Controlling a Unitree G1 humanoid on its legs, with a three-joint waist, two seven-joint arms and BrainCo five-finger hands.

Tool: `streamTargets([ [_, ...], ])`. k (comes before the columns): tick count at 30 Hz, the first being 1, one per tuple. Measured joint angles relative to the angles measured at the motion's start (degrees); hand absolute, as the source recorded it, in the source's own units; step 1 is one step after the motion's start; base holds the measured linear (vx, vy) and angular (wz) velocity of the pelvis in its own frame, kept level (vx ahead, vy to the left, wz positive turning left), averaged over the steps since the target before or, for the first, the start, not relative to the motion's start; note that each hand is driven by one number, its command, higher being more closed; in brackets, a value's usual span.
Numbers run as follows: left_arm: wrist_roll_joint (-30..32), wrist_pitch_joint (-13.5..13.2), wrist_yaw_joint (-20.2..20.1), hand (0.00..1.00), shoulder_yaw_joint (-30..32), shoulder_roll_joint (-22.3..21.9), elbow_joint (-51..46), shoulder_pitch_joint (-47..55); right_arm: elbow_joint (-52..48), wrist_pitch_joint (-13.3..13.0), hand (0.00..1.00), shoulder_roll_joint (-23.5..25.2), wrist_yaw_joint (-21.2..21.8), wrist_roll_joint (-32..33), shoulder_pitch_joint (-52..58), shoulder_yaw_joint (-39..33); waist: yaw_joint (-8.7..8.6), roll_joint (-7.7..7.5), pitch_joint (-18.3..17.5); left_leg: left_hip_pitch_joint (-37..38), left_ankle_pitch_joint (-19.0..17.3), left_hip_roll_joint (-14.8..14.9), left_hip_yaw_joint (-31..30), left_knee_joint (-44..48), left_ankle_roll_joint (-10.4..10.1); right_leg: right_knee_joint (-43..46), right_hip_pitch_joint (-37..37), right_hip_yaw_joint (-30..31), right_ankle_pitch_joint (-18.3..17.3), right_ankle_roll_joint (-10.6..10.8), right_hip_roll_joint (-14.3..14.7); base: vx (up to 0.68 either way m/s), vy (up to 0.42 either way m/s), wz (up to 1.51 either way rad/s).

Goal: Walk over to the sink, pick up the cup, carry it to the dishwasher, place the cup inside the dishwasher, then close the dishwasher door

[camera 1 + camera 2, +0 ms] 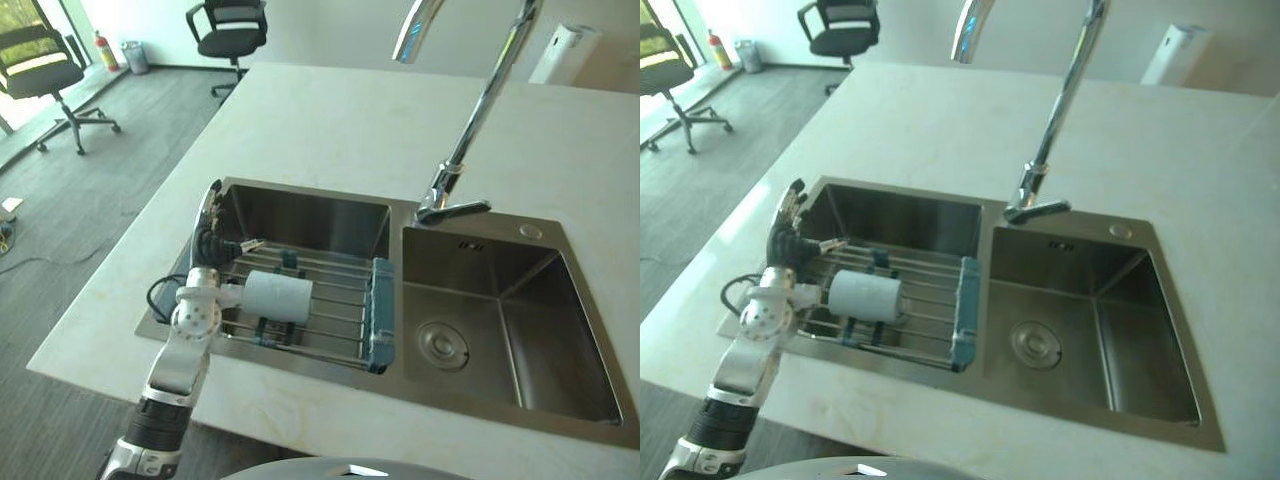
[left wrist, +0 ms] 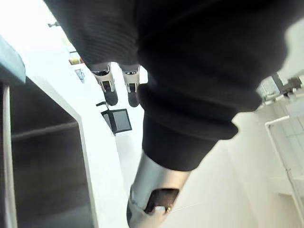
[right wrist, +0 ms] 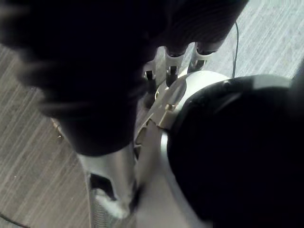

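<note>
My left hand (image 1: 207,238) has its fingers (image 2: 109,89) straight, gripping nothing; the cup (image 1: 278,297) lies sideways on the rack (image 1: 340,318), just right of my palm.

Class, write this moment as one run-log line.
phase: reach | left hand: open above rack | cup: on its side on rack, left basin, not held | right hand: over floor
</note>
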Motion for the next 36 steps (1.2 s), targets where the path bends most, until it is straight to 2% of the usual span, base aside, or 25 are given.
streamTargets([
  [1, 1.15, -1.08, 0.03, 0.0, 0.14, 1.61, 0.0, 0.81, 0.65, -0.09, 0.0, 0.06, -0.05, -0.14, -0.63, 0.6, 0.11, -1.09, -0.03, 0.01, -0.2, -0.64, -0.01, 0.02, 0.38, 0.26, 0.15, 0.0, -0.08, 0.12, -0.38, 0.12, -0.037, 0.07],
  [2, 1.44, -1.63, 0.04, 0.0, 0.15, 2.06, 0.0, 1.21, 1.02, -0.12, 0.0, 0.06, -0.03, -0.4, -0.83, 1.04, 0.13, -1.26, -0.05, 0.02, -0.3, -0.83, -0.09, 0.02, 0.51, 0.43, 0.15, 0.0, -0.07, 0.12, -0.38, 0.15, -0.059, 0.13],
  [4, 3.14, -4.65, 0.0, 0.0, 0.2, 3.83, -0.22, 2.41, 2.71, -1.14, 0.0, -0.05, 0.5, -1.18, -1.51, 1.39, 0.3, -1.27, -0.05, 0.27, -0.53, -0.93, -0.45, 0.03, 0.57, 1.36, 0.21, 0.02, 0.27, 0.07, -0.41, 0.09, -0.039, 0.15],
  [10, 5.14, -9.5, -2.43, 0.0, -0.08, 5.67, -1.68, 2.54, 4.3, -1.19, 0.0, -0.5, 0.97, -2.31, -2.35, 2.13, 0.14, -0.65, 0.26, 1.36, -1.06, -0.16, -0.82, -0.01, -0.12, 1.35, 1.14, -0.23, 0.41, -0.19, 0.08, -0.02, -0.036, -0.03],
  [13, 5.49, -11.5, -4.71, 0.0, -0.56, 7.17, -4.47, 3.35, 4.35, -1.23, 0.0, -1.32, 1.37, -2.31, -2.61, 3.28, -0.09, -0.09, 0.53, 0.8, -1.25, 0.16, -1.56, -0.02, -0.52, 0.28, 1.24, -1.67, -0.15, -1.5, 0.64, -0.09, -0.052, 0.01],
  [15, 3.58, -12.66, -7.38, 0.0, -1.16, 7.88, -6.19, 4.11, 4.3, -1.23, 0.0, -2.25, 2.02, -2.38, -2.95, 3.96, -0.13, 0.96, 1.1, 0.71, -0.92, 0.34, -2.44, -0.02, -0.63, -0.38, 1.32, -2.16, -0.67, -1.99, 0.9, -0.1, -0.049, 0.0],
  [17, 1.26, -13.14, -9.2, 0.0, -1.08, 7.92, -7.09, 4.11, 4.27, -1.22, 0.0, -2.26, 2.2, -2.47, -2.98, 4.06, -0.12, 0.97, 1.14, 0.53, -0.57, 0.3, -3.14, -0.02, -0.91, -0.38, 1.38, -2.76, -0.9, -1.92, 1.0, -0.04, -0.042, 0.14],
  [19, -2.17, -14.62, -13.29, 0.0, -1.04, 8.06, -9.37, 4.35, 4.24, -1.63, 0.0, -2.29, 2.47, -3.82, -3.12, 4.04, 0.43, 0.79, 1.2, 0.11, -0.26, -0.16, -3.52, -0.01, -1.05, -0.37, 1.37, -3.46, -0.83, -1.12, 0.81, 0.01, -0.065, 0.17],
  [21, -2.95, -15.32, -15.25, 0.0, -1.05, 8.87, -10.31, 5.52, 4.2, -2.06, 0.0, -2.14, 2.68, -3.83, -3.02, 4.06, 0.5, 0.21, 1.33, 0.04, -0.11, -0.73, -3.77, -0.01, -0.8, -0.35, 1.39, -3.54, -0.98, -0.83, 0.48, 0.05, -0.052, 0.06],
  [22, -2.94, -15.38, -17.68, 0.0, -1.17, 10.28, -10.37, 6.43, 4.37, -2.1, 0.0, -1.76, 2.73, -3.91, -2.76, 4.14, 0.25, -0.41, 1.65, -0.03, -0.09, -1.14, -3.99, 0.0, -0.67, 0.05, 1.43, -3.73, -1.14, -0.52, 0.15, 0.08, -0.062, 0.05],
  [27, -2.94, -15.33, -23.11, 0.0, -1.1, 15.27, -10.25, 9.3, 4.5, -2.08, 0.0, -1.33, 2.75, -4.0, -2.0, 4.19, 0.1, -0.97, 2.02, -0.42, -0.13, -1.27, -4.72, 0.0, -0.6, 0.55, 1.05, -3.92, -0.95, -0.27, 0.16, 0.02, -0.046, 0.07],
  [31, -2.39, -15.46, -26.86, 0.0, -1.05, 17.8, -10.25, 11.3, 4.6, -1.38, 0.0, -1.81, 2.67, -4.46, -2.6, 4.28, 0.34, -0.35, 2.39, -0.35, -0.58, -0.73, -4.84, -0.02, -0.82, 0.42, 1.16, -3.89, -0.92, -0.37, 0.66, -0.07, -0.03, -0.01],
  [33, -1.77, -15.76, -28.87, 0.0, -1.05, 18.46, -10.28, 12.19, 4.44, -0.79, 0.0, -2.56, 2.81, -4.48, -3.53, 4.3, 0.54, 1.03, 3.0, -0.32, -0.53, -0.33, -4.89, -0.02, -0.88, -0.07, 1.17, -3.94, -0.72, -0.84, 0.94, -0.11, -0.017, -0.04],
  [36, -1.14, -16.55, -31.04, 0.0, -1.0, 19.17, -10.29, 12.92, 4.38, -0.86, 0.0, -3.07, 3.3, -4.46, -3.76, 4.23, 0.88, 2.0, 3.1, -0.43, -0.3, -0.34, -4.93, -0.02, -0.81, -0.35, 1.17, -4.22, -1.08, -1.41, 0.97, -0.09, -0.018, 0.01],
])
